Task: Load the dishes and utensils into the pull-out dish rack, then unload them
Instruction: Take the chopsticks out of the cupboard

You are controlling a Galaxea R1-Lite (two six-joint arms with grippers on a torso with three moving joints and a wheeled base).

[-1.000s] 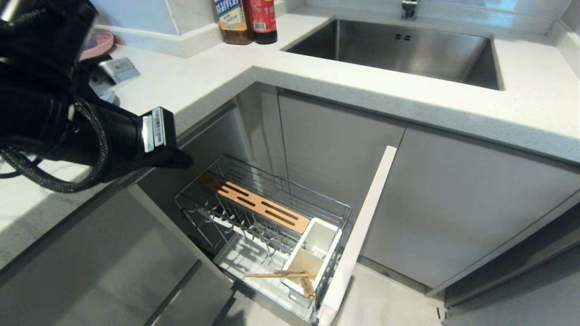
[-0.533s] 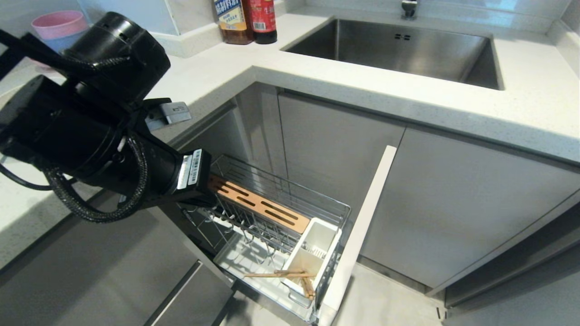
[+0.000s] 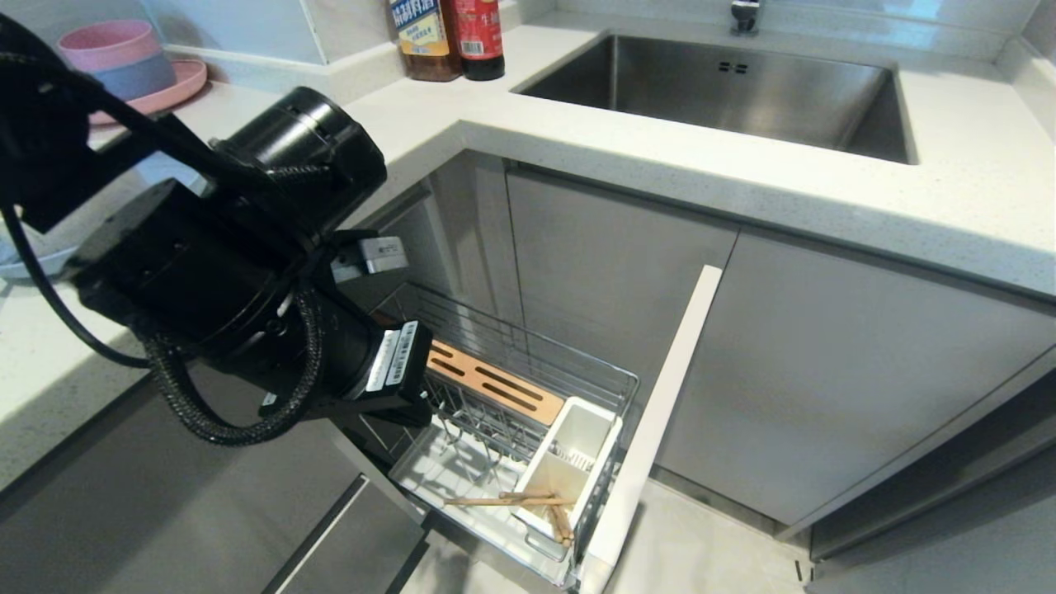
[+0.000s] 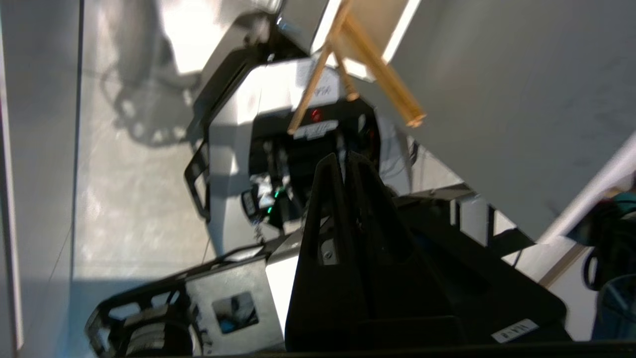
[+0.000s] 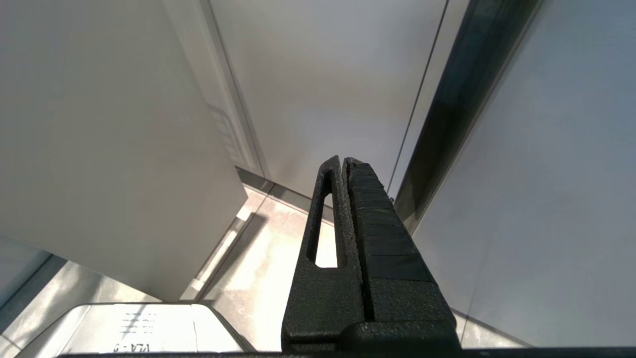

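Observation:
The pull-out dish rack (image 3: pixel 582 370) stands drawn out below the counter, with its wooden knife block (image 3: pixel 495 381), white cutlery holder (image 3: pixel 577 441) and white door front (image 3: pixel 660 412). Wooden chopsticks (image 3: pixel 505 500) rest at the holder's near end, some lying across toward the tray, others leaning in the holder. They show again in the left wrist view as chopsticks (image 4: pixel 380 74). My left arm (image 3: pixel 247 305) hangs over the rack's far end. The left gripper (image 4: pixel 343 158) is shut and empty, short of the chopsticks. My right gripper (image 5: pixel 343 160) is shut, parked by cabinet fronts. A pale plate edge (image 3: pixel 29 266) shows on the counter.
A pink bowl on a blue bowl (image 3: pixel 115 54) stands on a pink plate (image 3: pixel 177 82) at the counter's back left. Two bottles (image 3: pixel 445 33) stand beside the steel sink (image 3: pixel 726 91). Grey cabinet doors (image 3: pixel 825 363) flank the rack. My own base shows under the left gripper.
My left arm has swung down and to the right, from above the counter to over the rack's far end. Its gripper stayed shut. The chopsticks and the rack have not moved.

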